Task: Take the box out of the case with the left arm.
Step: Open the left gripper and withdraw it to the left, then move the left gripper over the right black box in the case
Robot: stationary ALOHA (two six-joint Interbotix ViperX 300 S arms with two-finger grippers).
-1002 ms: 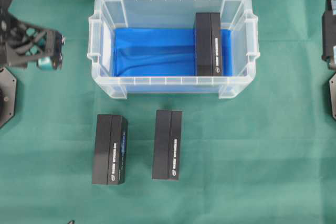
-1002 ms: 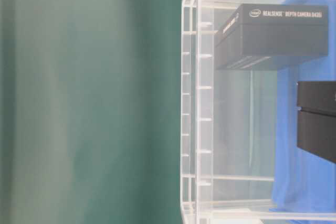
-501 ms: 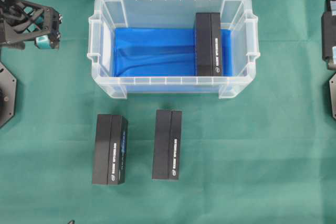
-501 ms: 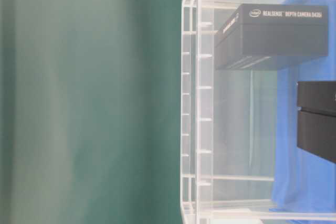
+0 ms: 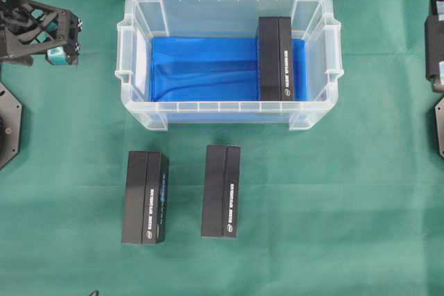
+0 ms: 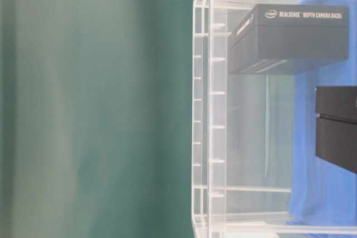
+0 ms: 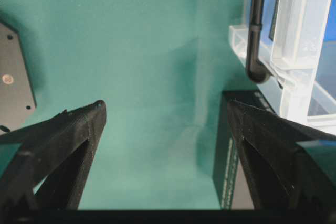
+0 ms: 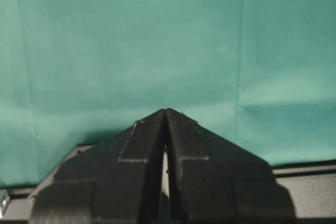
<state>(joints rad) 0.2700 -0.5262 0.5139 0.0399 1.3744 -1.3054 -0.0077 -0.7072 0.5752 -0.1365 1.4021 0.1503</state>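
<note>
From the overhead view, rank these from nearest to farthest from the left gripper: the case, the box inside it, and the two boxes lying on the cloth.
Left gripper, upper left:
1. Case, just to its right.
2. Left box on the cloth, below it.
3. Right box on the cloth, lower middle.
4. Box in the case, at the case's right end.

The black box [image 6: 290, 37] inside the case [image 6: 209, 110] reads "REALSENSE DEPTH CAMERA D435i" beside a small round logo (seemingly Intel's); lettering on other boxes stays illegible.

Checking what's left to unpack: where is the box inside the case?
In the overhead view, the box lies at the right end of the case, on its blue lining.
</note>
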